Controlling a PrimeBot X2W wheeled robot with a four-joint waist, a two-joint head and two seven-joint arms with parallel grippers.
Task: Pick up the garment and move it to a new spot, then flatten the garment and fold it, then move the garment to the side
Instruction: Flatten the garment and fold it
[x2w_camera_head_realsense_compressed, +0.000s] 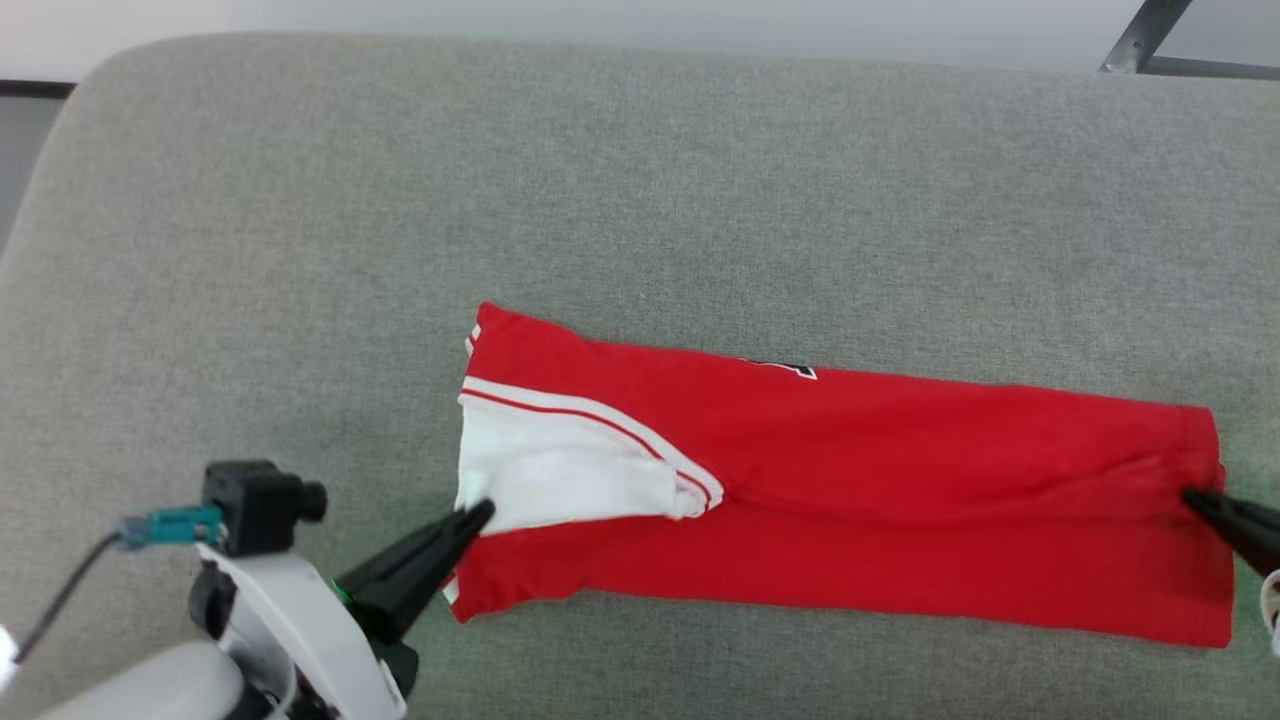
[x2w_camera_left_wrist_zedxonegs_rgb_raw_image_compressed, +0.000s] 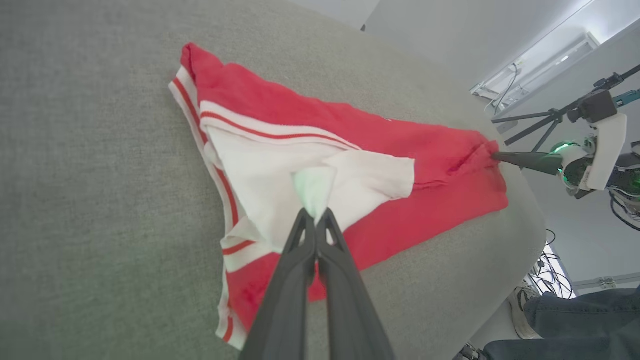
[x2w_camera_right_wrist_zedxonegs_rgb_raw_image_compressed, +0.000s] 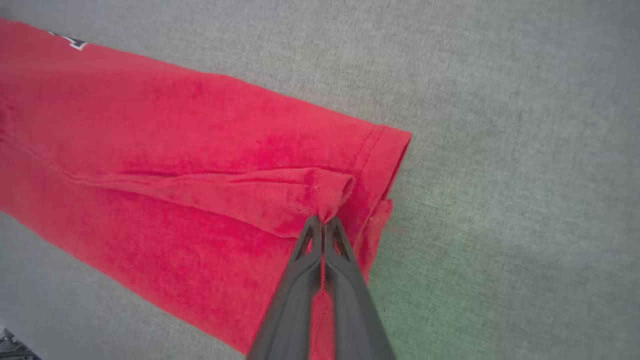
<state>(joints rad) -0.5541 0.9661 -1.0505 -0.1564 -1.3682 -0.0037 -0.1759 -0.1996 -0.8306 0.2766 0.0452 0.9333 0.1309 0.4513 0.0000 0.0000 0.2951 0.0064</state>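
- The garment lies on the grey worktop, a little toward the robot's right of its middle, folded lengthwise into a long red band that runs left to right across the head view.
- A white sleeve with red-and-white striped trim is folded over the band's left end. Only a sliver of the black number peeks out at the far edge.
- The hem forms the right end; just inside it a raised red crease runs along the cloth.
- The left pincer has its two dark fingers pressed together on the white sleeve. In the left wrist view a small peak of pale cloth, tinted green by the light, is pinched between the tips.
- The right pincer is likewise pressed together — its tips nip the end of the red crease beside the hem, and the cloth puckers toward them.
- The two pincers hold opposite ends of the band, well apart, with the cloth lying between them on the worktop.
- A small black camera sits on the left wrist, with a teal plug beside it.
- Beyond the worktop's rounded edge, the left wrist view shows a tripod — and, lower down, a person's leg in blue jeans near the floor.
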